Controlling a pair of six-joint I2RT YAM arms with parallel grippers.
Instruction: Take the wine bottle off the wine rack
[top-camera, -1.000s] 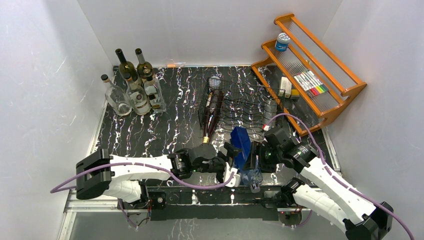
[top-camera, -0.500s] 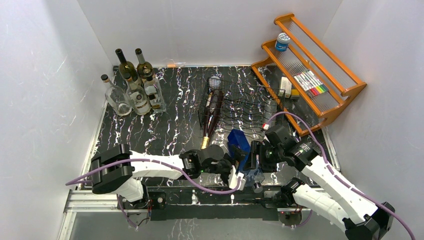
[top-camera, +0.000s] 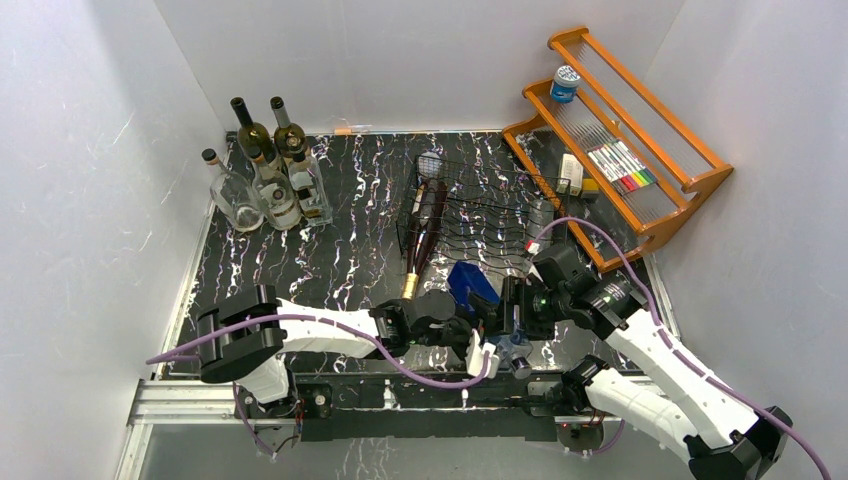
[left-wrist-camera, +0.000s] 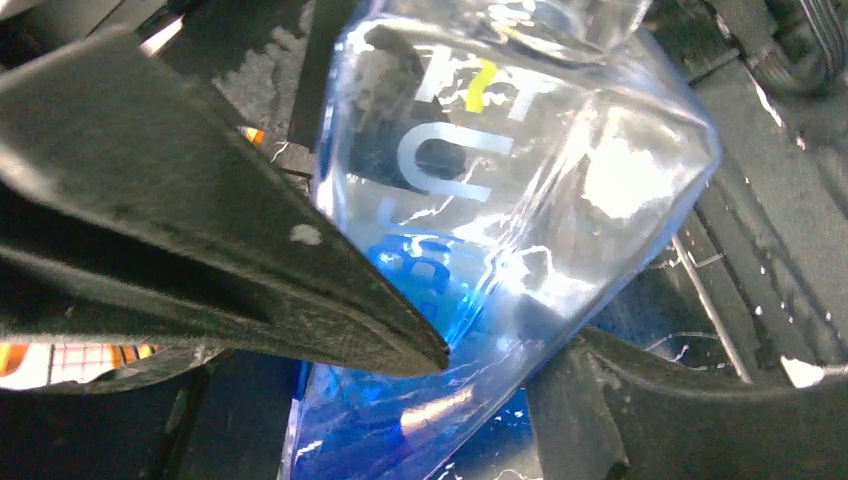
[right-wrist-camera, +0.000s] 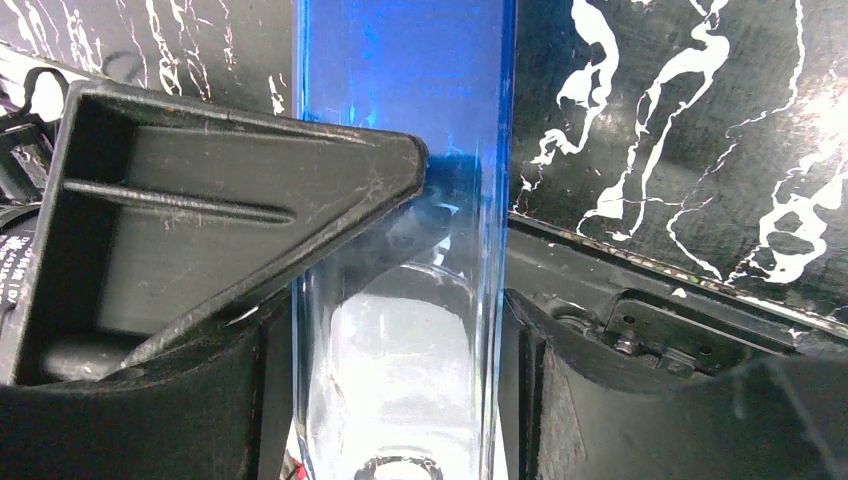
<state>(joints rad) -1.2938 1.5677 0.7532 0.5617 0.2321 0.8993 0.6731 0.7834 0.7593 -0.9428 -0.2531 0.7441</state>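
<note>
Left arm has swung right over the last second (elbow and all). The left tool (top-camera: 483, 352), which was short of the blue bottle (top-camera: 470, 283), now has it between its fingers (left-wrist-camera: 200, 250). One lies across the glass, the other is against the far edge in the wrist view. Whether it is squeezing yet, I cannot tell.

The bottle has drifted a touch left and toward me, blue base up and away, clear neck end down by the arm bases. The right tool (top-camera: 510, 322) stays clamped on it, a finger on each side of the clear stretch.

I read this as a two-handed hold or a hand-over. The bottle is already off the rack (top-camera: 480, 215), held just in front of it, and what's left is setting it down.

Contents now:
- **Rear left of the surface (top-camera: 330, 250):** a huddle of upright bottles (top-camera: 265, 175), some dark, some clear.
- **Rack:** one dark bottle (top-camera: 425, 222) lies in the leftmost cradle, gold cap toward me. I can make out nothing else in the middle cradles.
- **Blue bottle:** no liquid line that I can see, so probably empty (the tint hides a lot).
- **Shelf (top-camera: 690, 185), far right:** a white-lidded blue jar (top-camera: 565, 83) up top, pens (top-camera: 620, 165) lower down.
</note>
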